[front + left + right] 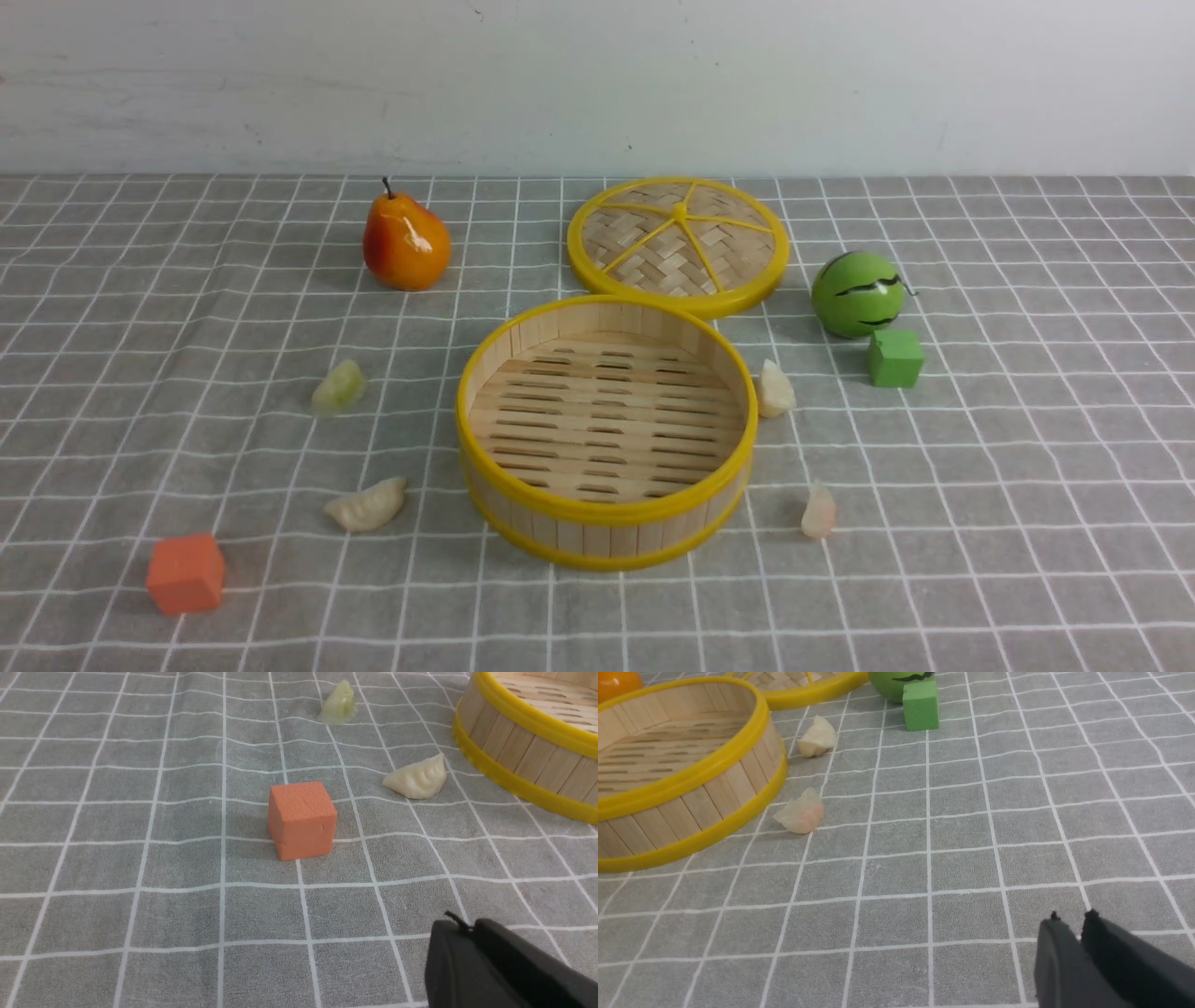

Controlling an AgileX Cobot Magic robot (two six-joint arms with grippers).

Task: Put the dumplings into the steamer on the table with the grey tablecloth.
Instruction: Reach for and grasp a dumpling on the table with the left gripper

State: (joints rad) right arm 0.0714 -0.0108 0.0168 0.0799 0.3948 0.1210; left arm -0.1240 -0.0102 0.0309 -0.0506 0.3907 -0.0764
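Four dumplings (339, 386) (366, 505) (775, 389) (819, 512), two cubes (186, 573) (895, 358), one steamer (597, 546), one woven lid (679, 245), one pear (405, 245), one toy watermelon (857, 294).

The front camera looks forward and down over the grey white-gridded cloth surface (1027, 560) toward the white wall (597, 84). Each wrist camera sits low and close: left facing the orange cube (302, 820), right facing the pinkish pleated dumpling (800, 814). All three share the round yellow-rimmed bamboo steamer (597, 511).

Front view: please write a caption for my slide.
Empty steamer with four dumplings around it on the grey tablecloth.
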